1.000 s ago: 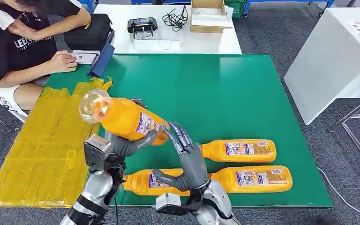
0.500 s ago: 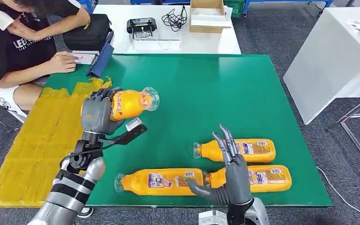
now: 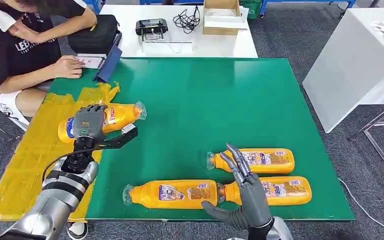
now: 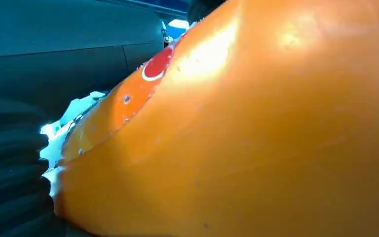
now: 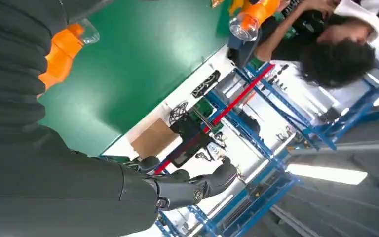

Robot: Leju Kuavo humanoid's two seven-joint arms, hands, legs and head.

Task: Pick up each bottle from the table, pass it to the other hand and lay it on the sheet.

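- Orange juice bottle (image 3: 111,116) sits gripped in our left hand (image 3: 89,126), over the yellow sheet's (image 3: 35,160) edge beside the green table (image 3: 220,100).
- Our right hand (image 3: 250,192) hovers empty, fingers spread, above three lying bottles (image 3: 172,192).

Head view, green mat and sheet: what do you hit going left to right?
Yellow sheet → left hand holding an orange bottle → lying bottle near the front edge → right hand
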